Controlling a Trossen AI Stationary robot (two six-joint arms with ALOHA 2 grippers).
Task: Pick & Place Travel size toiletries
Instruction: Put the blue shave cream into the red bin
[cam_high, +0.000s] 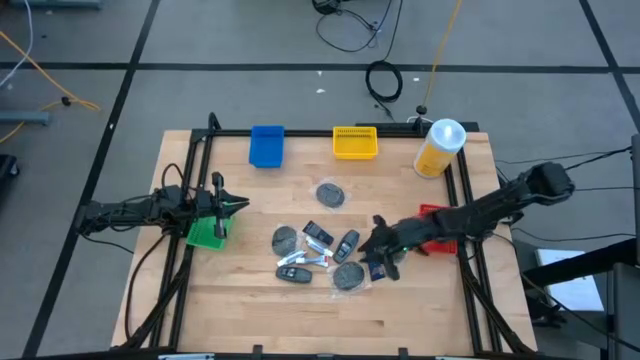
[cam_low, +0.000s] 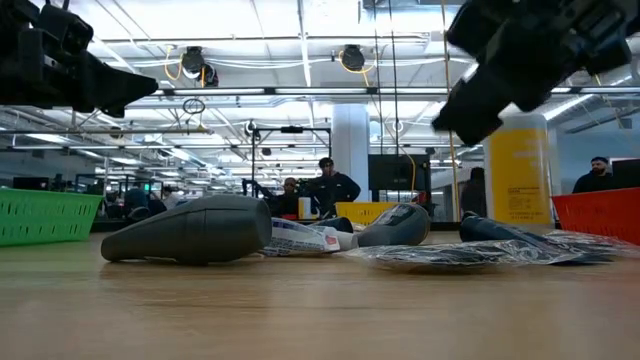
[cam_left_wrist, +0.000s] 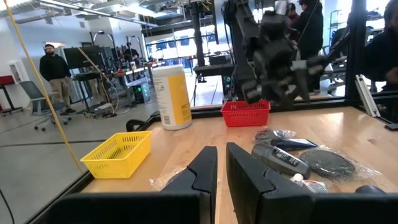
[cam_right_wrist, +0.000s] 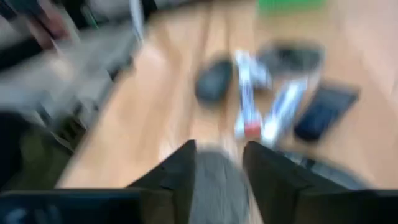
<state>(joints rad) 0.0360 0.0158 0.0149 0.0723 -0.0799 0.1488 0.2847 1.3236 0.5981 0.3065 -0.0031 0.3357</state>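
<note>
On the wooden counter (cam_high: 240, 300) the travel size toiletries (cam_high: 318, 250) lie clustered mid-surface. The right end effector (cam_high: 378, 255), fingers parted and empty, hovers at the cluster's right edge, nearest. The left end effector (cam_high: 238, 205), nearly closed and empty, waits above the green tray (cam_high: 206, 234).

Bright overhead lighting; right wrist view heavily smeared, seemingly motion blur.

— How many trays do we count beside the yellow bottle (cam_high: 438, 147)?
— Four: blue (cam_high: 266, 145), yellow (cam_high: 355, 142), green (cam_high: 207, 231), red (cam_high: 437, 229).
— And wrapped discs (cam_high: 330, 194)?
— Three, plus roughly four dark bottles (cam_high: 346, 245).
</note>
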